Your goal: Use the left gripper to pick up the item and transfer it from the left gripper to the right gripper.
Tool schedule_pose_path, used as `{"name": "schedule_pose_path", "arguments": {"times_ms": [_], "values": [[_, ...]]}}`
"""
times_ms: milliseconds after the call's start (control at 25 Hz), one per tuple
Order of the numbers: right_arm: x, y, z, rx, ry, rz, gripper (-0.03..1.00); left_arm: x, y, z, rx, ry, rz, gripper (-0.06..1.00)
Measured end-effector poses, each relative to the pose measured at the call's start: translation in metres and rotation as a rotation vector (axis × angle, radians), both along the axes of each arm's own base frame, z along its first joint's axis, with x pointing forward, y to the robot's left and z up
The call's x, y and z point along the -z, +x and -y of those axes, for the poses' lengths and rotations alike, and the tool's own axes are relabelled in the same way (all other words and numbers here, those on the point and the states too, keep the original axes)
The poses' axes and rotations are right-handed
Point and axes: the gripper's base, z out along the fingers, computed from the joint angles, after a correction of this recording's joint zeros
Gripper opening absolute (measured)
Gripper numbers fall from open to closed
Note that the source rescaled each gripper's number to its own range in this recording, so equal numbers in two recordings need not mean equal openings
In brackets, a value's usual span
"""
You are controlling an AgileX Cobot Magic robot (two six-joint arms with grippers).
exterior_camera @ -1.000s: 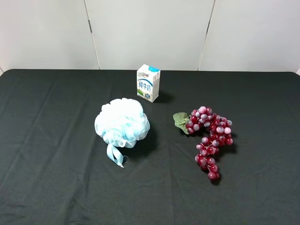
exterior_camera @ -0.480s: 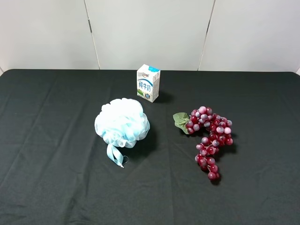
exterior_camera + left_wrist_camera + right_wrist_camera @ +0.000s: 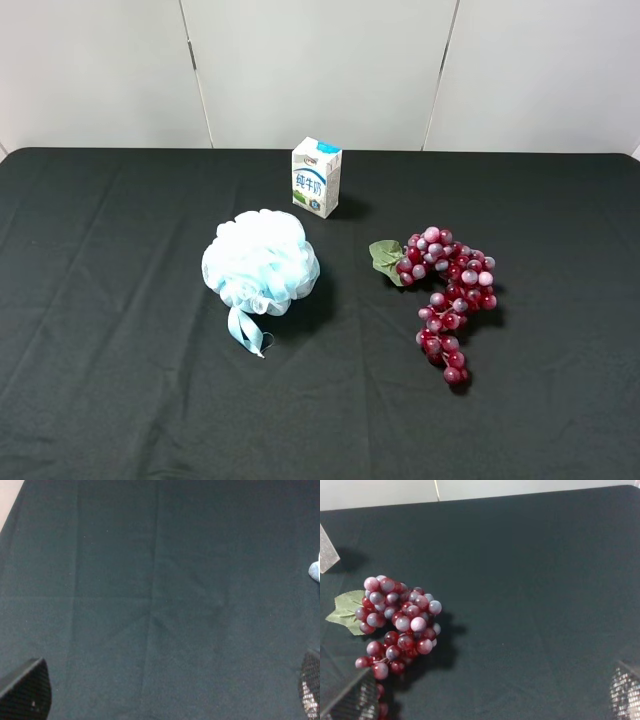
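Note:
The bunch of dark-red and pinkish grapes (image 3: 450,285) lies on the black cloth right of centre, its green leaf (image 3: 385,256) pointing left toward the middle. It also shows in the right wrist view (image 3: 400,615), off to one side of the open jaws and apart from them. Neither arm appears in the exterior high view. The left gripper (image 3: 167,690) is open and empty over bare cloth, with only its fingertips (image 3: 25,690) showing. The right gripper (image 3: 487,697) is open and empty, with only its fingertips (image 3: 350,700) showing.
A pale-blue mesh pouf (image 3: 262,262) lies left of centre; its edge shows in the left wrist view (image 3: 315,571). A white-and-blue milk carton (image 3: 316,177) stands behind it near the back edge. The black cloth (image 3: 120,380) covers the table up to a white wall.

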Motion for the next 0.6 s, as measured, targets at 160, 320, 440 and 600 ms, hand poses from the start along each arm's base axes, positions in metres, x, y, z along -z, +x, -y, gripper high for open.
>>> {"name": "schedule_pose_path", "arguments": {"times_ms": [160,320,440,600], "values": [[0.0000,0.0000,0.0000,0.000,0.000,0.000,1.00,0.0000,0.0000,0.0000,0.000,0.000,0.000,0.98],[0.0000,0.0000,0.0000,0.000,0.000,0.000,1.00,0.0000,0.0000,0.0000,0.000,0.000,0.000,0.98],[0.0000,0.0000,0.0000,0.000,0.000,0.000,1.00,0.0000,0.0000,0.0000,0.000,0.000,0.000,0.98],[0.0000,0.0000,0.0000,0.000,0.000,0.000,1.00,0.0000,0.0000,0.0000,0.000,0.000,0.000,0.98]]}}
